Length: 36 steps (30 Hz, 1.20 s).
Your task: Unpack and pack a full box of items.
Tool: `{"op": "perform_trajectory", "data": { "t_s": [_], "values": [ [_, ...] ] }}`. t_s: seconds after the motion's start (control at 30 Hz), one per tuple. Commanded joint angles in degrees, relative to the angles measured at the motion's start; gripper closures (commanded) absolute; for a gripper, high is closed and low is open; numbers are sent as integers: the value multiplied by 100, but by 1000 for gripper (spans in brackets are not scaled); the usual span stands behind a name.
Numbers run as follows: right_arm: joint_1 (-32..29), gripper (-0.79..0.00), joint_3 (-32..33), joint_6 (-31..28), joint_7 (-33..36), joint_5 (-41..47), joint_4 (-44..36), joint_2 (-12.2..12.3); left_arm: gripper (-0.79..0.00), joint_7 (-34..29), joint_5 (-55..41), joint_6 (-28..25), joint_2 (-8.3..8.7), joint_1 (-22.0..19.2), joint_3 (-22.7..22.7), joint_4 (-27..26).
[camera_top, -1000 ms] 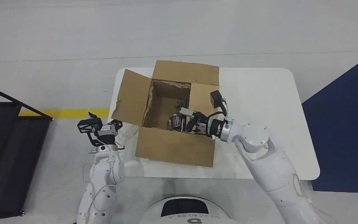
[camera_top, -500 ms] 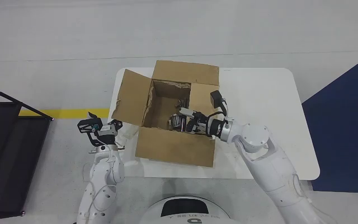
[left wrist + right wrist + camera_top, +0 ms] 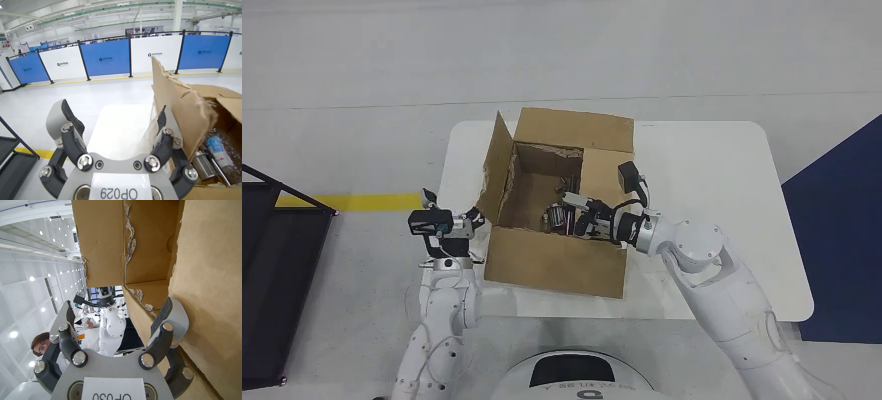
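Raised flap of the box apparently touches left claw.

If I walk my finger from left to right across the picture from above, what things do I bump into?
Black rack → left claw → cardboard box → blue panel.

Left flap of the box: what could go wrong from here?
The left flap, torn along its edge, stands nearly upright beside a finger of the open left pincer; a push might rip or buckle it. If it folds inward, it could land on the right pincer, open above the box over the folded-in right flap.
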Motion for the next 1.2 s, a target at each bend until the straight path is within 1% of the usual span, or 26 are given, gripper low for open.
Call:
{"op": "perform_trajectory", "data": {
  "t_s": [0.0,0.2,0.37,0.47,0.63,0.77,1.03,1.17],
  "values": [
    [0,-785,0,0,0,0,0,0,-785,-187,182,4,-4,-78,133,101],
    [0,-785,0,0,0,0,0,0,-785,-383,377,-37,0,-138,305,252],
    [0,-785,0,0,0,0,0,0,-785,-400,406,26,-1,-152,385,304],
    [0,-785,0,0,0,0,0,0,-785,-439,491,107,3,-162,406,326],
    [0,-785,0,0,0,0,0,0,-785,-735,806,354,12,-243,403,375],
    [0,-785,0,0,0,0,0,0,-785,-702,859,463,22,-238,350,216],
    [0,-785,0,0,0,0,0,0,-785,-609,715,213,68,-11,183,-414],
    [-26,-785,-10,-29,-71,-11,-12,-1,-785,-863,787,167,79,-136,151,-458]
  ]
}}
